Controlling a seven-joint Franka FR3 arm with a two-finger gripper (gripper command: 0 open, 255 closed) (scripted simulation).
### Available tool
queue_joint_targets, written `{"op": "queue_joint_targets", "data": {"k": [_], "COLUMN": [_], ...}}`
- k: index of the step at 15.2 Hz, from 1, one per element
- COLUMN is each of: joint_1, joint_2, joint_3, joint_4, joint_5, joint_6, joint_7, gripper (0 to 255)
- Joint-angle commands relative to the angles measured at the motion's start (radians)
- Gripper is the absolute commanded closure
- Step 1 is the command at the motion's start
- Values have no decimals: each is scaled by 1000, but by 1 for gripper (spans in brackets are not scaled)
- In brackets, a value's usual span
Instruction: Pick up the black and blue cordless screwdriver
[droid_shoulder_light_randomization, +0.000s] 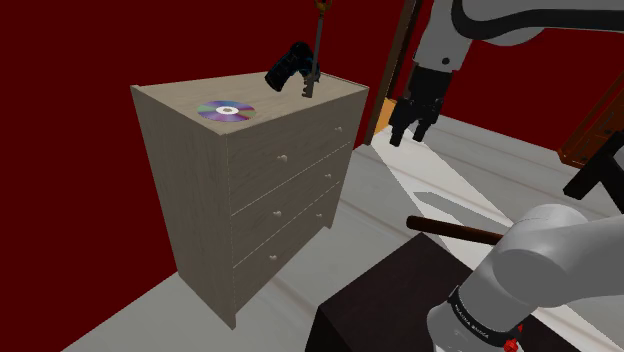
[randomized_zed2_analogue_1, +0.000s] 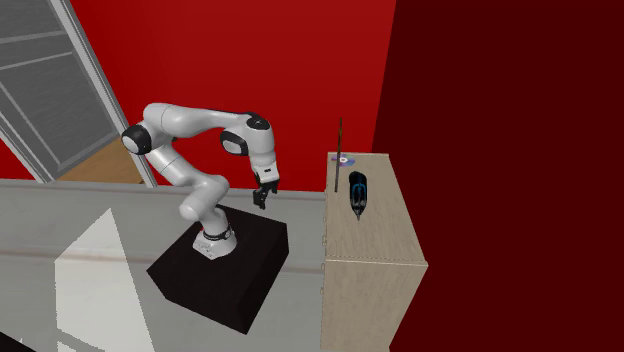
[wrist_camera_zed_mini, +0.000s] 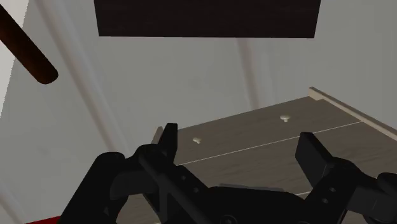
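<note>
Black fingers (wrist_camera_zed_mini: 170, 143) of the gripper (wrist_camera_zed_mini: 240, 141) stand closest in the wrist view, spread wide with nothing between them. Past the fingertips lie the pale wood-grain drawer fronts of a dresser (wrist_camera_zed_mini: 273, 153) with small round knobs (wrist_camera_zed_mini: 285, 118). Beyond those are the grey floor (wrist_camera_zed_mini: 159, 83) and the rounded end of a dark brown stick (wrist_camera_zed_mini: 28, 54). In the shoulder view the gripper (droid_shoulder_light_randomization: 408, 138) hangs pointing down from the white arm (droid_shoulder_light_randomization: 480, 25), in the air off the drawer side of the dresser (droid_shoulder_light_randomization: 280, 190), touching nothing. The black and blue cordless screwdriver (droid_shoulder_light_randomization: 288, 67) lies on the dresser's top surface, well apart from the gripper. A slender upright rod (droid_shoulder_light_randomization: 316, 45) stands just beside it on the gripper's side; whether the two touch I cannot tell. A shiny disc (droid_shoulder_light_randomization: 226, 111) lies flat on the same surface, farther from the gripper than the screwdriver is. The second exterior view shows the gripper (randomized_zed2_analogue_1: 261, 197) level across from the screwdriver (randomized_zed2_analogue_1: 357, 192), with the rod (randomized_zed2_analogue_1: 339, 150) between them near the dresser's (randomized_zed2_analogue_1: 390, 235) closer edge. The arm rises from a dark stand (randomized_zed2_analogue_1: 225, 275) on the floor, and a red wall (randomized_zed2_analogue_1: 250, 60) is behind it.
</note>
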Motion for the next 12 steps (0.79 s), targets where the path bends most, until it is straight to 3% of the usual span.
{"op": "queue_joint_targets", "data": {"k": [1,12], "joint_1": [0,-43], "joint_2": [0,331], "joint_3": [0,135], "joint_4": [0,365], "joint_5": [0,136], "joint_6": [0,29], "joint_7": [0,427], "gripper": [0,0]}}
